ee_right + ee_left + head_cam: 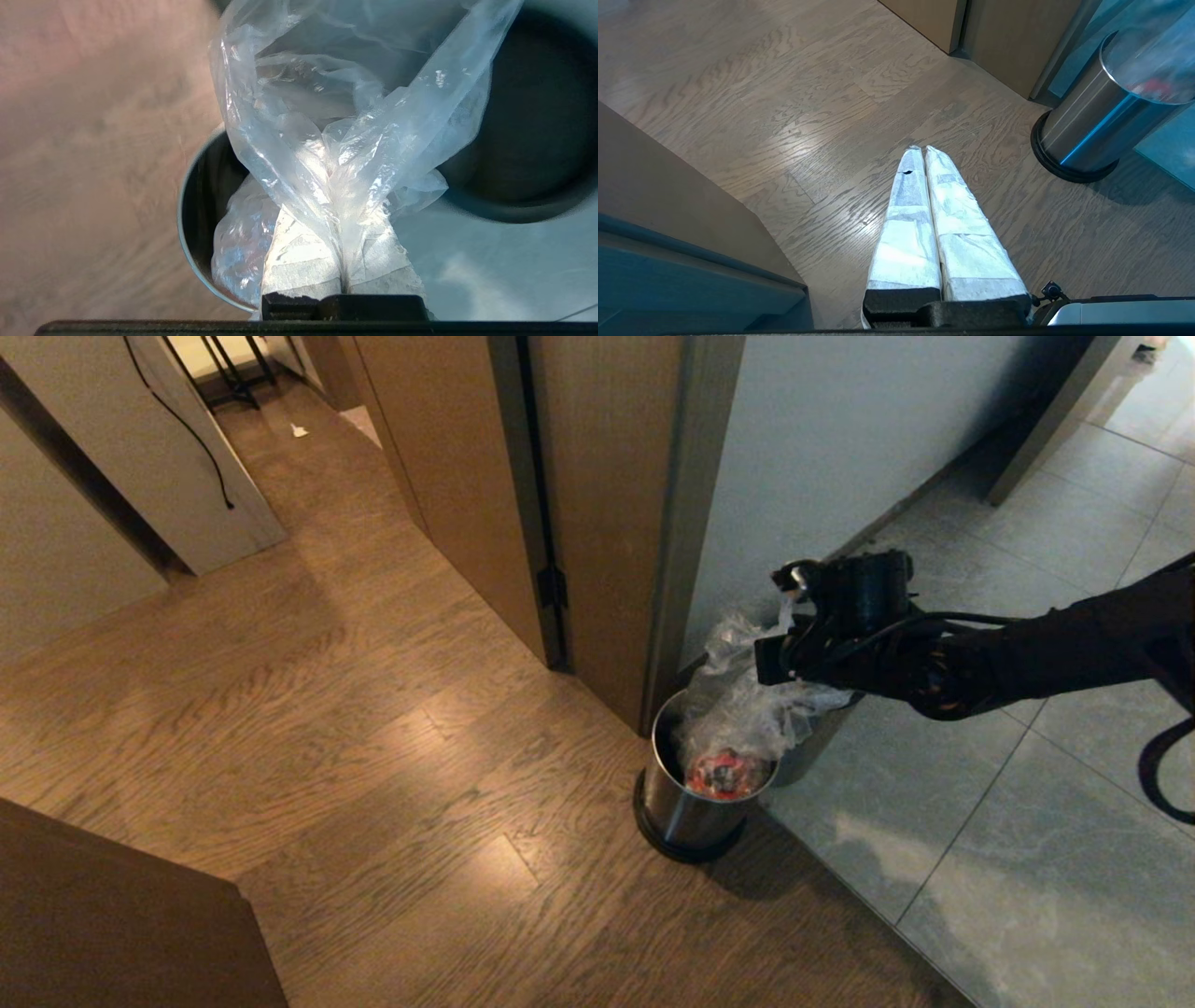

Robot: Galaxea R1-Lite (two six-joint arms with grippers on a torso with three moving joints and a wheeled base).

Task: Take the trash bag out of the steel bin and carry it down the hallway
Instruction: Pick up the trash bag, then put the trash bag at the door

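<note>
No writing showed anywhere I looked. My right gripper (780, 630) was clamped on the trash bag (738, 709), which hung half out of the steel bin (686, 803) beside the doorframe (667, 569); wood floor (373, 756) lay open leftward. Left gripper (923, 150) was closed, empty.

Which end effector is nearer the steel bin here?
Right. The right end effector is above the bin, shut on the trash bag. The left end effector hangs shut over the wood floor, off to the bin's side.
</note>
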